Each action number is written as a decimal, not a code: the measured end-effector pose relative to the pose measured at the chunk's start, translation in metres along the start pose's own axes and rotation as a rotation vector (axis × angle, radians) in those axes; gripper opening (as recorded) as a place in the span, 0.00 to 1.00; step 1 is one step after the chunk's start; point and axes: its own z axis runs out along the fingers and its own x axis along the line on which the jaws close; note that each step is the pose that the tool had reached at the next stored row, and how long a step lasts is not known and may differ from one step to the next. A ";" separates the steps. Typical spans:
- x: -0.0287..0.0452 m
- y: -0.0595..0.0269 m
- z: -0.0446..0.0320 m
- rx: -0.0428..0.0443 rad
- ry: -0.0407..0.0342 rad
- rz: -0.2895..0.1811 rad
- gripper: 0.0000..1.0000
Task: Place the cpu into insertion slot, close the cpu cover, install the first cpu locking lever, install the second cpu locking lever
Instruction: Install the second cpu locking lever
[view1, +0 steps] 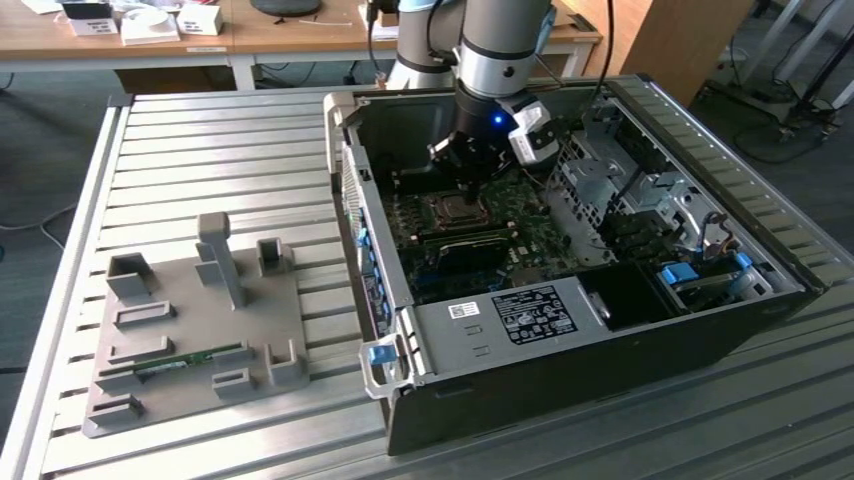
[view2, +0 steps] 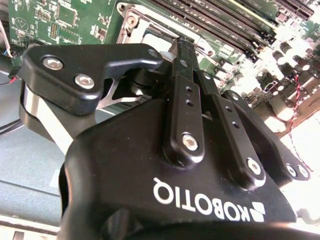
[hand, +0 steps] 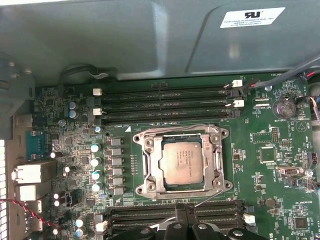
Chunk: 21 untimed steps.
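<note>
The cpu (hand: 182, 162) shows its pale silver face in the insertion slot (hand: 150, 192) on the green board, in the first wrist view. The cpu cover (hand: 216, 162), a silver frame, lies flat around the chip's edges. Thin wire levers run along the socket's rim, and one wire end (hand: 206, 197) sticks out at the corner nearest the gripper. My gripper (hand: 186, 214) hovers just beside that socket edge, fingers together with nothing seen between them. In the second wrist view the fingertips (view2: 181, 44) point at the socket frame (view2: 131, 17). In the exterior view the gripper (view1: 465, 175) reaches into the open computer case above the socket (view1: 454, 209).
Long black memory slots (hand: 165, 97) flank the socket on both sides. The case walls (view1: 350, 190), a drive cage (view1: 607, 185) and the power supply box (view1: 514, 315) hem in the board. A grey fixture plate (view1: 187, 320) lies on the slatted table at the exterior view's left.
</note>
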 end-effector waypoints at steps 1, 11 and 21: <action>0.0000 0.0000 0.0001 -0.0001 -0.0001 0.000 0.11; 0.0002 -0.0001 0.0027 -0.0003 -0.0009 0.000 0.11; 0.0016 -0.0002 0.0059 -0.0006 -0.0072 0.000 0.11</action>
